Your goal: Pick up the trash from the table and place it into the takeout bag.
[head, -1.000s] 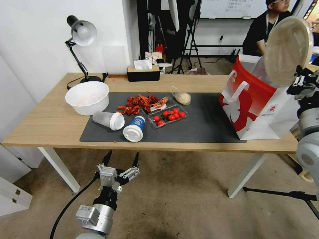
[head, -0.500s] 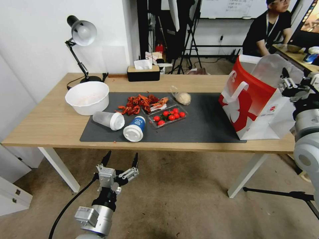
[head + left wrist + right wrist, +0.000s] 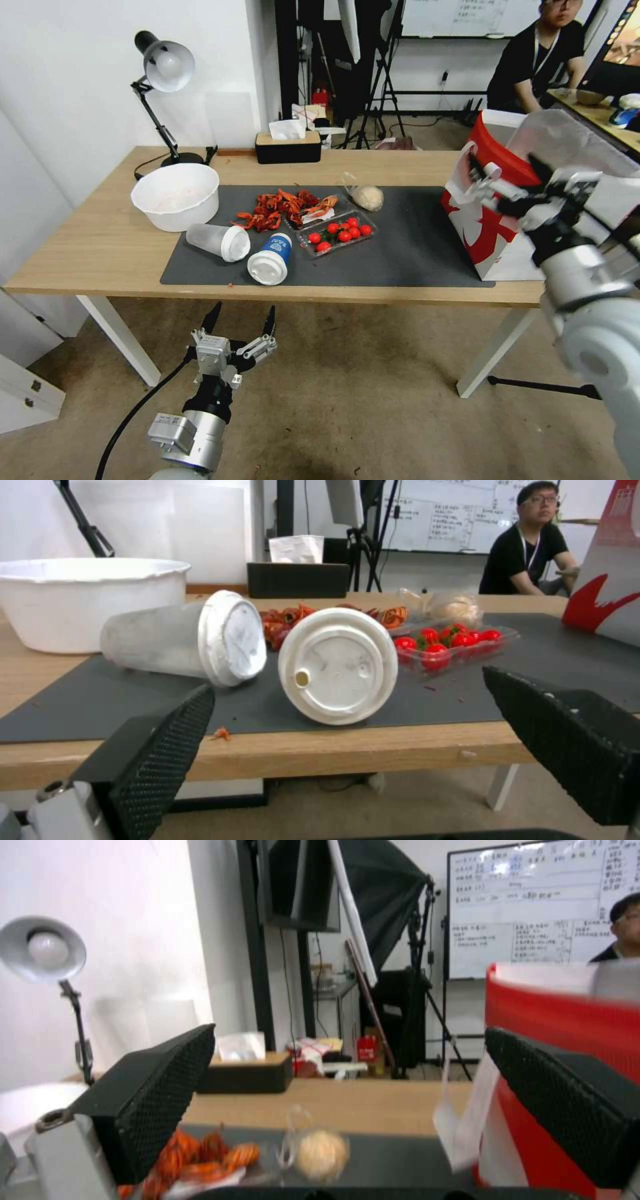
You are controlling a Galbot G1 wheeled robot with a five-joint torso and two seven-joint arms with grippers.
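The trash lies on the dark mat (image 3: pixel 407 257) of the table (image 3: pixel 87 247). A frosted lidded cup (image 3: pixel 217 241) (image 3: pixel 167 640) and a blue-white paper cup (image 3: pixel 270 259) (image 3: pixel 338 666) rest on their sides near the front edge. Behind them is a small clear bag (image 3: pixel 363 195) (image 3: pixel 320 1150). The red and white takeout bag (image 3: pixel 490 243) (image 3: pixel 560 1015) stands at the table's right end. My right gripper (image 3: pixel 507 168) hangs open and empty in front of its upper part. Below the table's front edge my left gripper (image 3: pixel 243 312) is open, facing the two cups.
A white bowl (image 3: pixel 175 195) sits at the mat's left end. Crayfish shells (image 3: pixel 283 205) and a clear tray of tomatoes (image 3: pixel 337 233) lie mid-mat. At the back edge stand a black tissue box (image 3: pixel 288 147) and a desk lamp (image 3: pixel 163 73).
The round clear bowl my right gripper held over the takeout bag is gone from its fingers. That gripper has swung left, across the bag's front. The left arm has stayed put.
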